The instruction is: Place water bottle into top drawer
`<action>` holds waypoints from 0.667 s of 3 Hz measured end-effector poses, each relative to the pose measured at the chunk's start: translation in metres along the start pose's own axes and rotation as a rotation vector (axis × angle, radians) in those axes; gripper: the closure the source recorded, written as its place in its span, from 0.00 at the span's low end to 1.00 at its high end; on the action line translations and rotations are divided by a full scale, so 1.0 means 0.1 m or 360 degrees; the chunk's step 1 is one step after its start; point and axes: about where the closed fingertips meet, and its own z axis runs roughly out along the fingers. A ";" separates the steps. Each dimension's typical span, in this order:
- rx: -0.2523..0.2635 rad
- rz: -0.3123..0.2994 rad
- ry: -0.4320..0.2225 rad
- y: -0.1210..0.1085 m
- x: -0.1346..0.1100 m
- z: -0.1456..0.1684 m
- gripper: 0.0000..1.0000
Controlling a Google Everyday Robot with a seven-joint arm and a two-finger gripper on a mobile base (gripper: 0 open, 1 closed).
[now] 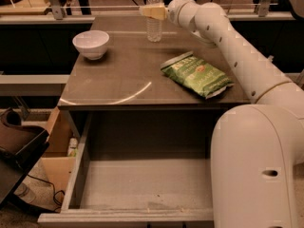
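The water bottle, clear with a white cap, stands upright at the back middle of the grey table. My gripper reaches in from the right and sits at the bottle's upper part, level with its shoulder. The bottle's base rests on the table. The top drawer is pulled open below the table's front edge. Its flat grey bottom holds nothing.
A white bowl sits at the table's back left. A green chip bag lies on the right side, under my arm. A rail runs behind the table. A wooden box and a dark object are on the floor to the left.
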 end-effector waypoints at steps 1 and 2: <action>-0.0060 0.0002 -0.0016 0.06 -0.04 0.05 0.00; -0.0101 -0.0005 -0.0004 0.10 -0.06 0.08 0.17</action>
